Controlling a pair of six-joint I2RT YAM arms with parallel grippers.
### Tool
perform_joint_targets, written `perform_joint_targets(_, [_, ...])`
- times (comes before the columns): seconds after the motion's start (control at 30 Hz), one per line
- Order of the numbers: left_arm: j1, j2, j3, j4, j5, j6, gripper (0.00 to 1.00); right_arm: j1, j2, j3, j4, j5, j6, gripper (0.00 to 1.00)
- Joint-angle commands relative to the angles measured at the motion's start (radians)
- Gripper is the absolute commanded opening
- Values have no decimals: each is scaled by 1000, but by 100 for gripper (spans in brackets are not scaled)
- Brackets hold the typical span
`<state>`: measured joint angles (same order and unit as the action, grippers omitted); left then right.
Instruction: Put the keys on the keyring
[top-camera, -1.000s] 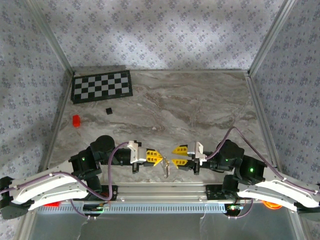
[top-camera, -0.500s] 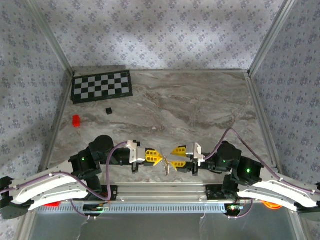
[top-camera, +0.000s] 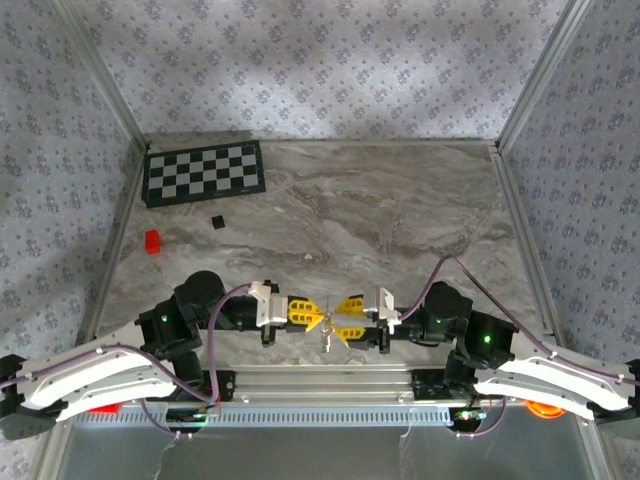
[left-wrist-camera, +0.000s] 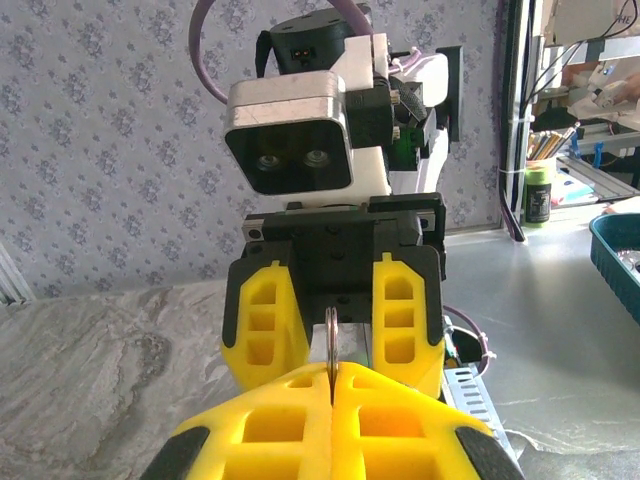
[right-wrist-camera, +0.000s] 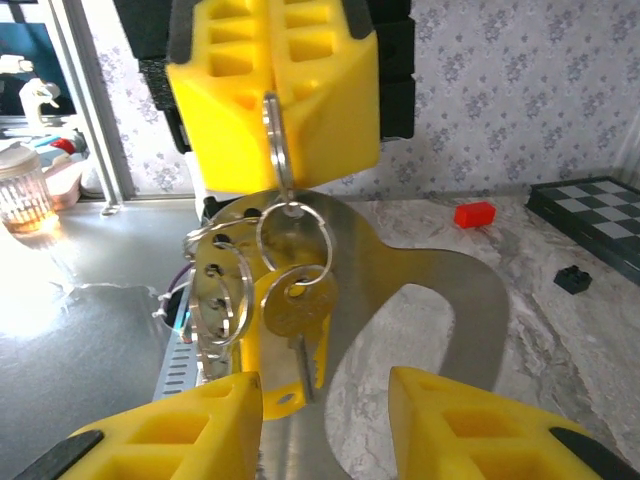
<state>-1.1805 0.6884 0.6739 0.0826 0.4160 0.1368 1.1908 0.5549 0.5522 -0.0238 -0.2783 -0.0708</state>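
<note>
My left gripper (top-camera: 318, 318) is shut on the keyring (right-wrist-camera: 272, 130), pinching its top ring edge-on between yellow fingertips (left-wrist-camera: 300, 400). Below the pinch hang linked silver rings (right-wrist-camera: 292, 238). The keys dangle from them: a brass-coloured key (right-wrist-camera: 298, 302) in front, and one with a yellow head (right-wrist-camera: 268, 395) behind it. In the top view the bunch (top-camera: 328, 338) hangs between both grippers, above the table's near edge. My right gripper (right-wrist-camera: 325, 425) faces the left one, open, with its fingers on either side just below the keys and nothing gripped. Its yellow fingers (left-wrist-camera: 265, 320) flank the ring.
A small red block (top-camera: 152, 241) and a small black cube (top-camera: 216, 221) lie at the far left, near a checkerboard (top-camera: 205, 171). Patterned walls close in three sides of the marble table (top-camera: 400, 220). A metal rail (top-camera: 320, 385) runs along the near edge.
My right gripper has slid left toward the left gripper and its jaws have widened, so its fingers now straddle the hanging keys. The left gripper has held still.
</note>
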Motion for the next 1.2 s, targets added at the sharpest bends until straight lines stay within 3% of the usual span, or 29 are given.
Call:
perform_joint_targets(0.0, [-3,-14,18,60,19,-14,0,13,-6,-14,39,-29,9,39])
perform_joint_targets(0.27, [-3,-10,20,57,17,-13,0,24,0,-25,67,-14,8,47])
perform_joint_targets(0.73, [-3,-12,16,57,6,-17,0,29,22,-32,113,17,11,47])
perform_joint_targets(1.17, [-3,-14,17,53,4,-16,0,29,29,-38,134,44,10,38])
